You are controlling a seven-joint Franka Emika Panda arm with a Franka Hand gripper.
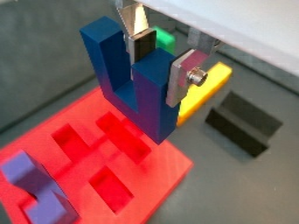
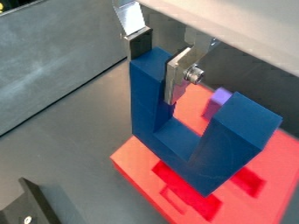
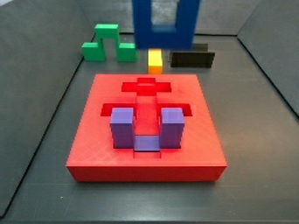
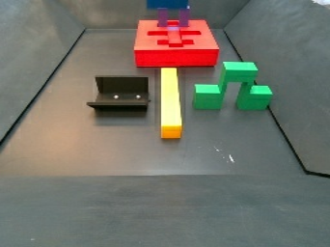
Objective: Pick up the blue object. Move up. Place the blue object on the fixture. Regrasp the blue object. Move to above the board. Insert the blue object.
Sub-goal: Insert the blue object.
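Fingers (image 1: 184, 74) of the gripper (image 1: 158, 54) clamp one prong of the blue object (image 1: 131, 83), prongs up, held above the board's (image 1: 176, 162) far edge; appears clear of its recesses. Purple block (image 3: 143, 128) sits seated.

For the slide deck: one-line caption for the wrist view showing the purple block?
End effector holds blue object by one prong above the board.

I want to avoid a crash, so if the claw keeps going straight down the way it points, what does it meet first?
Probably the red board. The claw, shut on the blue block, hangs above the board's edge; the block's base would touch first, though depth is unclear.
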